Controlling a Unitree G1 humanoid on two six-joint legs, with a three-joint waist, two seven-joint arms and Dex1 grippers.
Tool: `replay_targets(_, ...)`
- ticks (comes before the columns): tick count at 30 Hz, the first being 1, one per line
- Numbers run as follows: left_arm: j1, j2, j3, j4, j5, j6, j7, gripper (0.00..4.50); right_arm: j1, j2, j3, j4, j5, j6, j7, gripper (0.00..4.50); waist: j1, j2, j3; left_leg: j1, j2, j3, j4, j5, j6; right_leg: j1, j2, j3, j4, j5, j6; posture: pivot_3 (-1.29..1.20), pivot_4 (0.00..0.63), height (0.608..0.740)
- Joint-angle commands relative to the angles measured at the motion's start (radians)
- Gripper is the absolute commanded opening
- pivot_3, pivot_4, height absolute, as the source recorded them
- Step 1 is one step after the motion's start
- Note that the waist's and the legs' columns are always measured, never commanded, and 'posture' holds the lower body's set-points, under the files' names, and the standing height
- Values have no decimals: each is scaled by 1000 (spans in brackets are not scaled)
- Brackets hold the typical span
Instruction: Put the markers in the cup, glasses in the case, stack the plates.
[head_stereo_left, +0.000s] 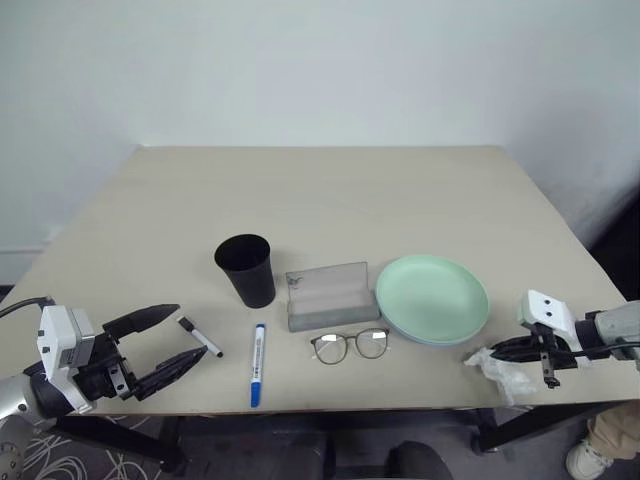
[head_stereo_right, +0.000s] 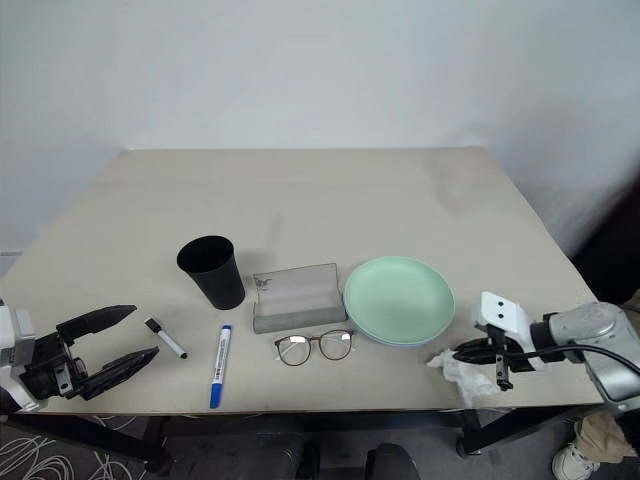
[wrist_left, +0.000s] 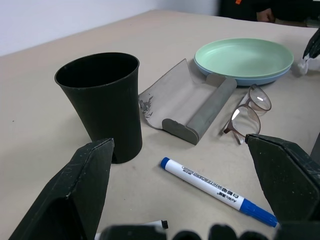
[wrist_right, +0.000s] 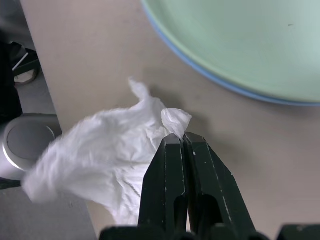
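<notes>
The mint green plate (head_stereo_left: 432, 297) lies on top of the light blue plate (wrist_left: 255, 80), right of centre. Left of them are the grey case (head_stereo_left: 327, 295), lying open, and the black cup (head_stereo_left: 245, 268), which stands upright. The glasses (head_stereo_left: 350, 345) rest in front of the case. The blue-capped marker (head_stereo_left: 258, 364) and the short black-ended marker (head_stereo_left: 200, 337) lie near the front edge. My left gripper (head_stereo_right: 144, 331) is open just left of the short marker. My right gripper (wrist_right: 178, 137) is shut on a crumpled white tissue (wrist_right: 100, 165) at the front right corner.
The beige table (head_stereo_left: 330, 200) is bare across its far half. The tissue (head_stereo_left: 505, 375) hangs partly over the front edge, right of the plates. A white wall stands behind the table.
</notes>
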Motion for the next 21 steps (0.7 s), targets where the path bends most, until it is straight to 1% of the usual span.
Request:
replay_targets(1, -5, 4, 10, -17, -2, -15, 1, 4500, -70, -47, -60, 44, 33, -31, 60, 43, 0, 0, 0, 0, 0, 0, 0, 0, 0, 0, 0, 0, 0, 0, 0, 0, 0, 695)
replay_targets(4, -7, 8, 12, -14, -3, -15, -1, 4500, -181, -50, -77, 107, 57, -34, 94, 43, -1, 1, 0, 0, 0, 0, 0, 0, 0, 0, 0, 0, 0, 0, 0, 0, 0, 695)
replay_targets(8, -16, 15, 10, -7, -3, -14, -4, 4500, -319, -6, -75, 158, 74, -19, 95, 43, -1, 1, 0, 0, 0, 0, 0, 0, 0, -1, 0, 0, 0, 0, 0, 0, 0, 695)
replay_targets(13, -32, 21, -2, 3, 4, -14, -4, 4500, -473, 142, -47, 197, 68, 38, -14, 43, -1, 0, 0, 0, 0, 0, -1, 0, 0, -1, 0, -1, 0, 0, 0, 0, 0, 695)
replay_targets(17, -42, 24, -8, 1, 5, -7, -2, 4500, -511, 222, 10, 205, 16, 60, -81, 43, 5, 0, 0, 0, 0, 0, -1, 0, 0, -2, 0, -1, 0, 2, -3, 0, 0, 695)
replay_targets(18, -42, 25, -8, 0, 5, -6, -2, 4500, -512, 231, 19, 208, 7, 61, -91, 43, 9, 0, 0, 0, 0, 0, -1, 0, 0, -2, 0, -2, 0, 3, -5, 0, 0, 695)
replay_targets(21, -40, 30, -11, 2, 9, -6, -6, 4500, -510, 256, 54, 228, -30, 58, -120, 43, 18, 0, 0, -1, 0, 1, -1, 0, 0, -2, 0, -1, -1, 4, -5, 0, 0, 695)
